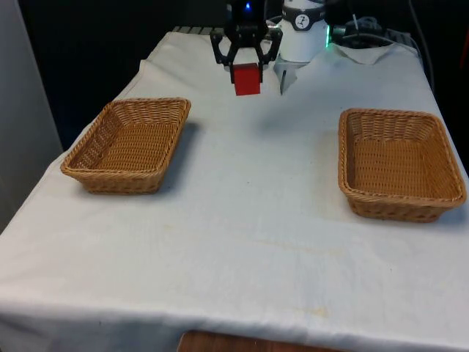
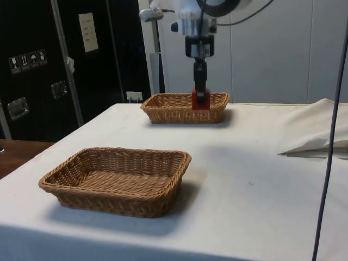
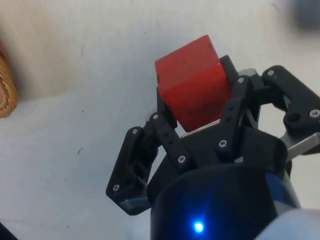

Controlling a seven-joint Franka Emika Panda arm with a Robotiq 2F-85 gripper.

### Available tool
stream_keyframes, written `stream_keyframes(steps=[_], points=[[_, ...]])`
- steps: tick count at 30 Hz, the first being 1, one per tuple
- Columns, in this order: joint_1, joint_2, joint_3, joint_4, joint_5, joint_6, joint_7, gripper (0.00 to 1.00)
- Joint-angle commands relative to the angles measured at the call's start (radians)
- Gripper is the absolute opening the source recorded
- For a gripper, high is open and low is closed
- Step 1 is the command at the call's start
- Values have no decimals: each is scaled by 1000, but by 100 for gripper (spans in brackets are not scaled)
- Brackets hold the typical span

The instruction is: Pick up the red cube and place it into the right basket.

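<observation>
The gripper [image 1: 247,64] clamps the red cube [image 1: 247,79] above the cloth; the right basket [image 1: 126,145] (robot's right) lies forward and to its right.

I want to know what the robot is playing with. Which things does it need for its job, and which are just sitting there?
Needed: the gripper, the red cube it holds, the basket on the front view's left.
Just there: the basket on the front view's right, the white cloth.

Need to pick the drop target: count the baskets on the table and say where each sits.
2. One wicker basket sits at the front view's left, the other basket at the front view's right. The gripper holds the red cube above the cloth between them.
</observation>
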Motion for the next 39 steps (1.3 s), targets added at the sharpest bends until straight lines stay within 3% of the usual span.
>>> stream_keyframes(steps=[1,8,9,10,16,18,26,27,28,34,35,36,39], points=[[-3,0,-3,11,-1,-14,-6,3],[-1,25,-18,72,43,-51,-51,3],[-1,18,-17,61,15,-41,-27,3],[-2,42,-23,93,64,-57,-71,3],[-8,119,-35,169,148,-71,-149,3],[-5,129,-39,174,141,-63,-142,3],[-22,219,-60,256,249,-85,-251,3],[-13,219,-66,251,235,-75,-236,3],[-24,228,-63,264,258,-86,-262,3],[-33,289,-90,311,317,-92,-330,3],[-23,293,-98,308,309,-83,-319,3],[-35,298,-94,317,326,-93,-340,3],[-39,321,-105,334,349,-97,-365,3]])
